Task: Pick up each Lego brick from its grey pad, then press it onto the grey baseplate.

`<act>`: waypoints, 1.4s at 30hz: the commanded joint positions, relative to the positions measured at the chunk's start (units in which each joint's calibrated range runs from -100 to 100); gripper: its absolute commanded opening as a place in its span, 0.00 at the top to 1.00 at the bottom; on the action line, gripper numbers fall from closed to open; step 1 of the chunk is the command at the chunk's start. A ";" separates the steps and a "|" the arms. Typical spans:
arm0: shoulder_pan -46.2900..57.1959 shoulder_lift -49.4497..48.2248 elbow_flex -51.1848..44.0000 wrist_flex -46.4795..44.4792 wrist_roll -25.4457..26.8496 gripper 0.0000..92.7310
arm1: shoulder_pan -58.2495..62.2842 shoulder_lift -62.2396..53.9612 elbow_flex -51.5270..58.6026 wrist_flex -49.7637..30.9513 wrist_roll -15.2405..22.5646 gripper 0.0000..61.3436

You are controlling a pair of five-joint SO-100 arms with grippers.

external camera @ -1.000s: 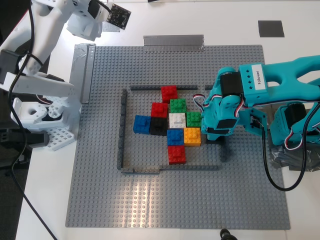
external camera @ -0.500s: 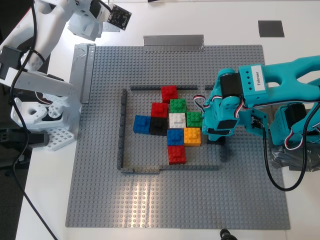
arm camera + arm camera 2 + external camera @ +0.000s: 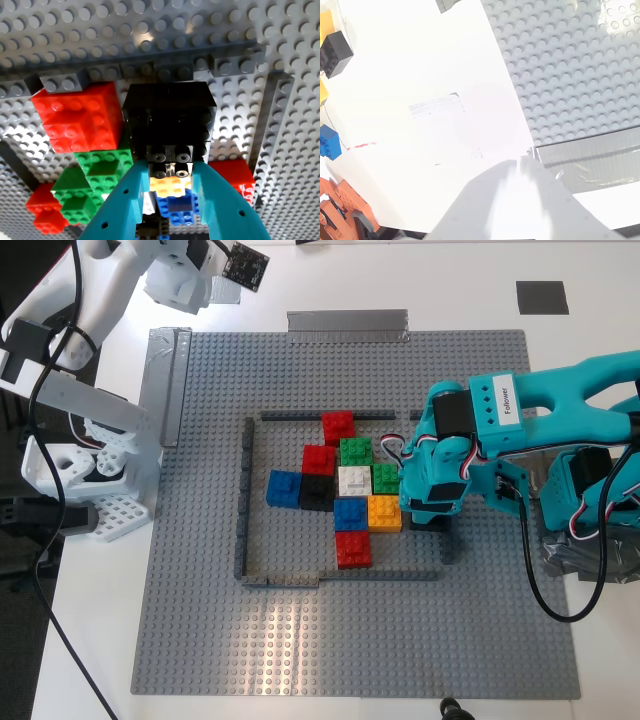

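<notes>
My first gripper, teal, is shut on a black brick and holds it low over the grey baseplate, just inside the dark-grey frame. In the exterior view it stands at the right edge of the brick cluster, next to the orange brick. The cluster holds three red bricks, such as one at the top, and another black brick. The dark grey pad lies bare at the far right. My second gripper, white and overexposed, looks shut and empty above a faint pale square on the white table.
Silver tape strips lie at the baseplate's far edge and its left edge in the exterior view. The white arm's base stands at the left, the teal arm's base and cables at the right. Loose black and blue bricks show in the second wrist view.
The teal arm has shifted slightly toward the exterior view's left, closer to the cluster, with the black brick still in it. The white arm has moved a little sideways at the top left.
</notes>
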 commanded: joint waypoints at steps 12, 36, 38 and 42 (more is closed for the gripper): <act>0.41 0.29 -0.40 -0.31 0.30 1.00 | -0.40 2.37 -7.33 -0.98 0.05 1.00; 2.52 3.21 -0.40 -2.83 0.98 1.00 | 0.11 2.71 -7.33 -0.65 -0.68 1.00; 2.88 3.21 -0.40 -2.83 0.98 1.00 | 0.25 2.97 -7.78 -0.57 -0.24 1.00; 3.17 2.61 -0.58 -2.83 0.98 1.00 | 0.32 4.34 -9.76 1.05 -0.24 1.00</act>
